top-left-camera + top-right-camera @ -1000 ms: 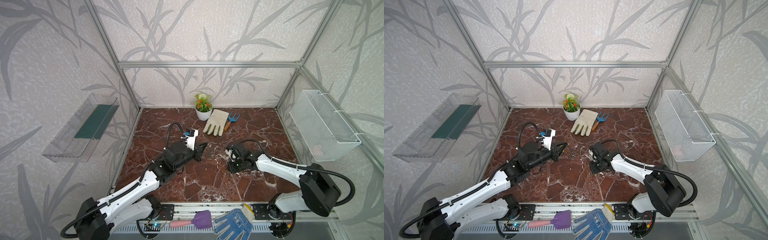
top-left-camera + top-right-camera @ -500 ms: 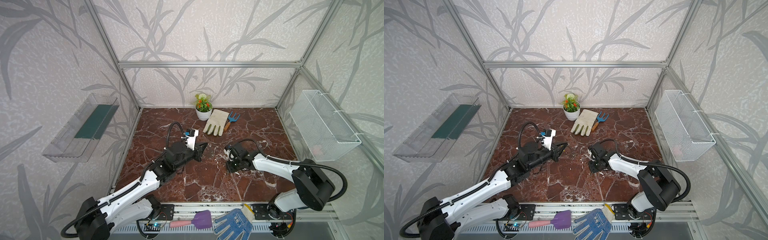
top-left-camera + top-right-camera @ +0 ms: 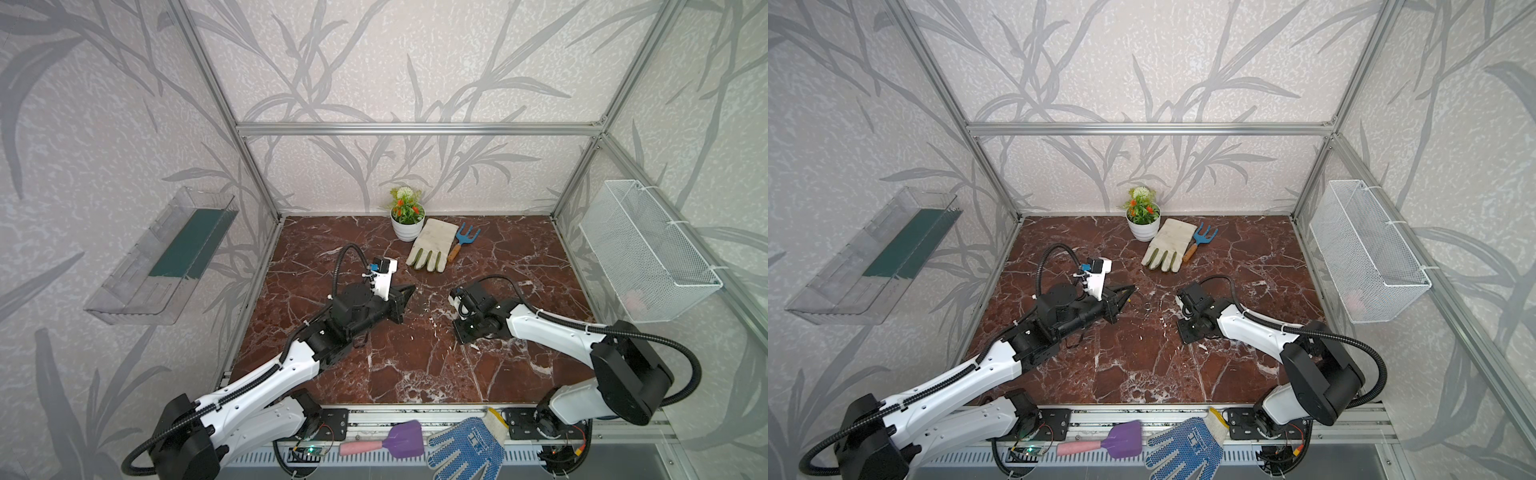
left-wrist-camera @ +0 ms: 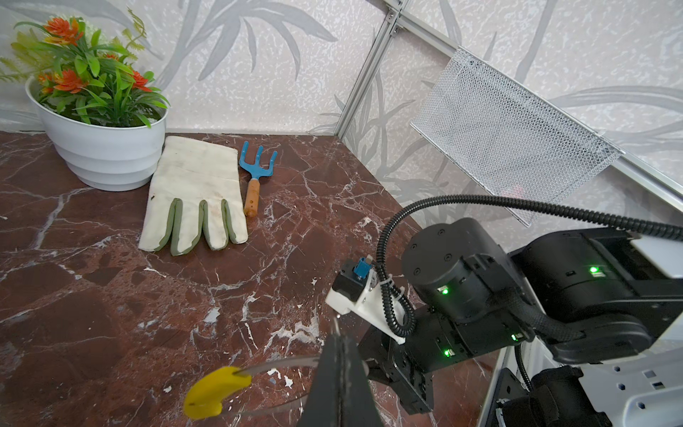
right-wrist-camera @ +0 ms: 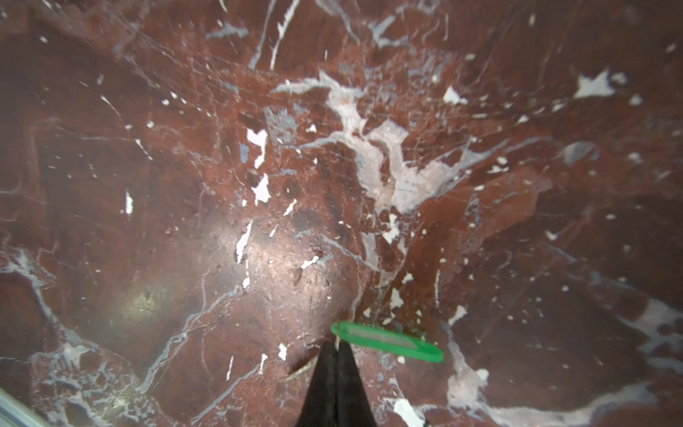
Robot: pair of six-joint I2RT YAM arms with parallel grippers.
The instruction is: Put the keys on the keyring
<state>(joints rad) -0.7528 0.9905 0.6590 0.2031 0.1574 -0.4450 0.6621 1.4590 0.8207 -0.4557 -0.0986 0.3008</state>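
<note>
The counter (image 5: 184,148) was finished as polished red-brown marble with white veins, and a soft sheen was thrown back from it. The keys (image 5: 388,342) were seen as smooth, translucent green plastic with a pale label strip and a thin loop of bright metal. The keyring (image 4: 214,390) was formed of thin grey metal wire, partly sheathed in glossy yellow plastic. Matt black plastic was shown on the left claw (image 4: 338,338) and the right claw (image 5: 335,345). The glove (image 4: 196,192) was made of off-white cloth, slightly soiled and edged in green. The rake (image 4: 257,170) was headed in blue painted metal and handled in wood. The pot (image 4: 107,151) was smooth, white and faintly glossy. The basket (image 4: 510,133) was made of white wire mesh.
</note>
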